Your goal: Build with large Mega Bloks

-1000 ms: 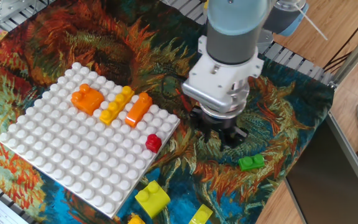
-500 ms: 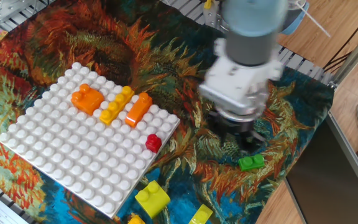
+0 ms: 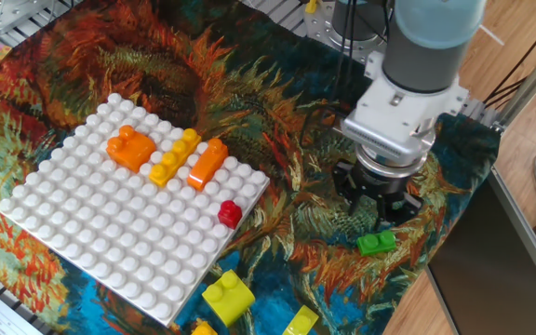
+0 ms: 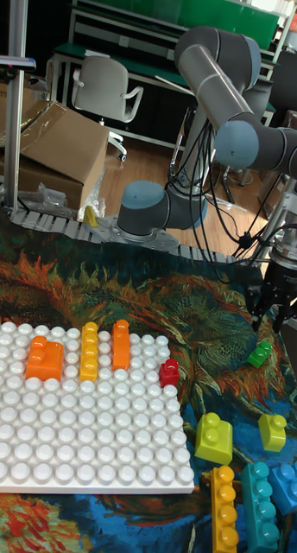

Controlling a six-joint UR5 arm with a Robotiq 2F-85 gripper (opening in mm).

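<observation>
The gripper (image 4: 275,321) has travelled slowly a short way right over the cloth (image 3: 277,102) and now hangs well above the green brick (image 3: 376,243), which lies loose on the cloth near the right edge, well apart from the baseplate (image 3: 82,247). The fingers stand spread and hold nothing. This indicates the approach phase of a pick: the green brick is the likely next piece. Orange, yellow and red bricks (image 3: 229,213) sit unmoved on the baseplate
</observation>
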